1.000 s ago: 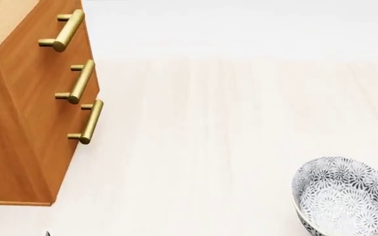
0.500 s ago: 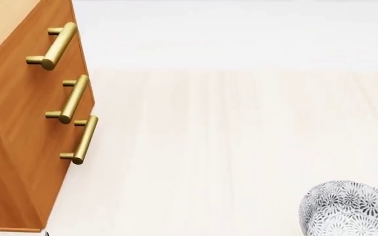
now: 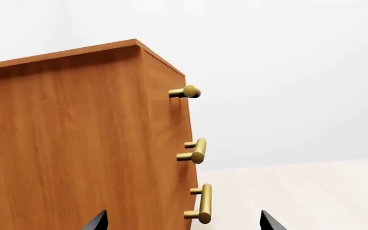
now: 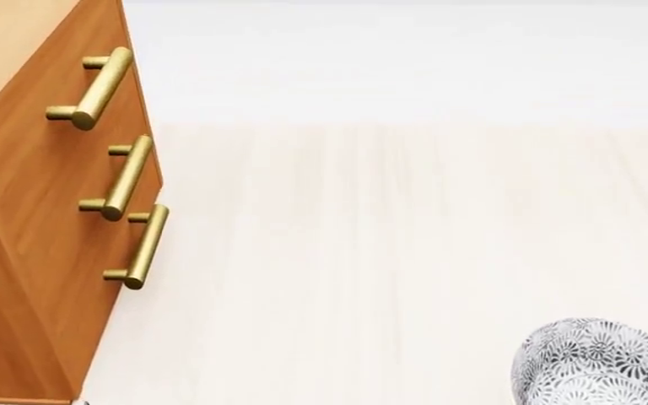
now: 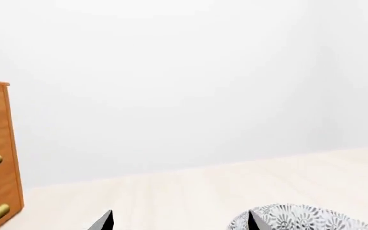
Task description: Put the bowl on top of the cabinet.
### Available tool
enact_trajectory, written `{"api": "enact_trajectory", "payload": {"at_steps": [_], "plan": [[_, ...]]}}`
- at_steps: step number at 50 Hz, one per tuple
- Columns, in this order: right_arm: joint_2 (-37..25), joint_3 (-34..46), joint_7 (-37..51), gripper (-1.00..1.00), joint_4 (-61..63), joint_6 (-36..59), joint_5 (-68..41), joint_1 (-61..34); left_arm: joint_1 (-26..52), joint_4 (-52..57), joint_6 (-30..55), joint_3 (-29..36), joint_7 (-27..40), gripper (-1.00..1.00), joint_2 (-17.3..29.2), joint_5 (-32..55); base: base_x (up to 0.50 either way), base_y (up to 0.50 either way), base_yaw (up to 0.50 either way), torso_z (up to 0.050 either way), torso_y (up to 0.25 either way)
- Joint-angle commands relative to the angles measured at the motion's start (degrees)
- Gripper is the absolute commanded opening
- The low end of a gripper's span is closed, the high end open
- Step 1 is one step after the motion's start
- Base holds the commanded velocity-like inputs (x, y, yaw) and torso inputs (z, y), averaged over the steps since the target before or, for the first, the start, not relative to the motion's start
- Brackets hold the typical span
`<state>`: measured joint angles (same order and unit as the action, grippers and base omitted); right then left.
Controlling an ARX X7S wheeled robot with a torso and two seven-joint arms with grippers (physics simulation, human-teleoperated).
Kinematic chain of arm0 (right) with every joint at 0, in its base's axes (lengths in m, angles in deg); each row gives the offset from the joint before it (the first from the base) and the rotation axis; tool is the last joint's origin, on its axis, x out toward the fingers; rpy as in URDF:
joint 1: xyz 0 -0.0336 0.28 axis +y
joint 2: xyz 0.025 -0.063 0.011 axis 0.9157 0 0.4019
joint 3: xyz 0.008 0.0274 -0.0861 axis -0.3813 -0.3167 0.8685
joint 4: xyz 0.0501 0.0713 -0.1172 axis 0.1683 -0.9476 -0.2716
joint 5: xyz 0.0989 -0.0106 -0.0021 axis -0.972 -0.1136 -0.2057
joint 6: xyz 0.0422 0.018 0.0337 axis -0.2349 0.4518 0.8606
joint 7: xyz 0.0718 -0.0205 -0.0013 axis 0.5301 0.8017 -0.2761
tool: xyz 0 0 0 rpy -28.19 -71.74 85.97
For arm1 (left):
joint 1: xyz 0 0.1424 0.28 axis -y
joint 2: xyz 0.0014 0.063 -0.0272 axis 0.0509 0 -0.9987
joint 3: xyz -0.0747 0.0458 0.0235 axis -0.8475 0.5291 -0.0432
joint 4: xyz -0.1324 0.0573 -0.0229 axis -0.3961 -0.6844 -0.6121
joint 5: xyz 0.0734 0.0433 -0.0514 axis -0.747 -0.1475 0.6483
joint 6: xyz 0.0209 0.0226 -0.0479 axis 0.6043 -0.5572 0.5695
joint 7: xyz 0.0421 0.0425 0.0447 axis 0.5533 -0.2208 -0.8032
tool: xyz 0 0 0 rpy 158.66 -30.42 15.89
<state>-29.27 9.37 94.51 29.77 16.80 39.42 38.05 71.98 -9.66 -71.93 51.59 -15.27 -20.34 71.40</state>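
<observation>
In the left wrist view only two dark tips of the left gripper (image 3: 184, 221) poke in at the bottom edge, one finger (image 3: 97, 221) well apart from the other, so the fingers are spread and hold nothing. The right gripper (image 5: 180, 221) shows the same way at the bottom of its own view: two tips apart, nothing between them. Only a tiny tip of the left gripper appears in the head view, at the bottom edge by the cabinet's foot.

Just past the right fingers, at the lower right of that wrist picture, sits the rim of the bowl (image 5: 299, 218). In the head view the bowl (image 4: 596, 363) rests on the pale desk (image 4: 391, 253) at the lower right corner, partly cut off by the frame. The cabinet (image 4: 31, 211) fills the left edge, well apart from the bowl, its three brass handles (image 4: 121, 177) facing the open desk; a strip of its lighter top shows at the upper left.

By my reading the task is barely begun: the bowl is not yet gripped or lifted. Grasping, carrying across and setting down on top are all left.
</observation>
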Motion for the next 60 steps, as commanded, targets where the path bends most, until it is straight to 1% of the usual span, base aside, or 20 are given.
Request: {"api": "enact_trajectory", "payload": {"at_steps": [1, 40, 44, 46, 47, 49, 54, 55, 58, 60], "plan": [[-0.4, 0.5, 0.5, 1.00, -0.1, -0.2, 0.5, -0.1, -0.1, -0.3, -1.2, 0.6, 0.1, 1.00, 0.9, 0.1, 0.00, 0.00, 0.00, 0.039, 0.000], [-1.5, 2.1, 1.8, 1.00, -0.5, -0.4, 0.9, -0.3, 0.5, -0.8, -0.8, 1.4, 1.0, 1.00, 1.8, 1.5, 0.00, 0.00, 0.00, 0.039, 0.000], [-2.3, 2.9, 0.6, 1.00, 0.3, 1.3, -0.1, -0.3, 1.4, -0.7, 2.1, 1.8, 0.5, 1.00, 1.6, 1.9, 0.00, 0.00, 0.00, 0.030, 0.000], [-3.4, 3.3, -1.1, 1.00, 1.5, 4.6, -3.9, -0.7, 1.4, -0.8, 1.9, 2.2, 0.1, 1.00, 1.8, 2.0, 0.00, 0.00, 0.00, 0.012, 0.000], [-3.7, 3.2, -0.6, 1.00, 2.1, 7.2, -3.8, -1.4, 1.7, -1.0, 2.1, 2.4, -0.1, 1.00, 1.9, 2.1, 0.00, 0.00, 0.00, 0.008, 0.000], [-4.4, 3.6, -1.6, 1.00, 2.9, 9.0, -5.6, -1.6, 1.9, -1.2, 2.3, 2.4, -0.2, 1.00, 1.8, 2.4, 0.00, 0.00, 0.00, 0.000, 0.000], [-4.5, 2.1, 0.2, 1.00, 5.2, 13.6, -8.1, -2.3, 2.8, -0.7, 5.4, 2.5, -1.5, 1.00, 2.0, 4.5, 0.00, 0.00, 0.00, 0.000, 0.000], [-4.5, 1.6, 0.7, 1.00, 5.6, 13.6, -8.3, -2.1, 3.4, -0.5, 8.0, 2.6, -1.6, 1.00, 1.7, 4.6, 0.00, 0.00, 0.00, 0.000, 0.000], [-2.6, -1.2, 6.3, 1.00, 7.6, 17.3, -8.7, -1.9, 4.8, -0.3, 12.1, 1.9, -0.3, 1.00, 0.5, 4.4, 0.00, 0.00, 0.00, 0.000, 0.000], [-2.5, -1.8, 6.8, 1.00, 8.3, 18.9, -10.1, -2.4, 4.8, 0.0, 13.0, 1.6, 0.2, 1.00, 0.1, 4.7, 0.00, 0.00, 0.00, 0.000, 0.000]]}}
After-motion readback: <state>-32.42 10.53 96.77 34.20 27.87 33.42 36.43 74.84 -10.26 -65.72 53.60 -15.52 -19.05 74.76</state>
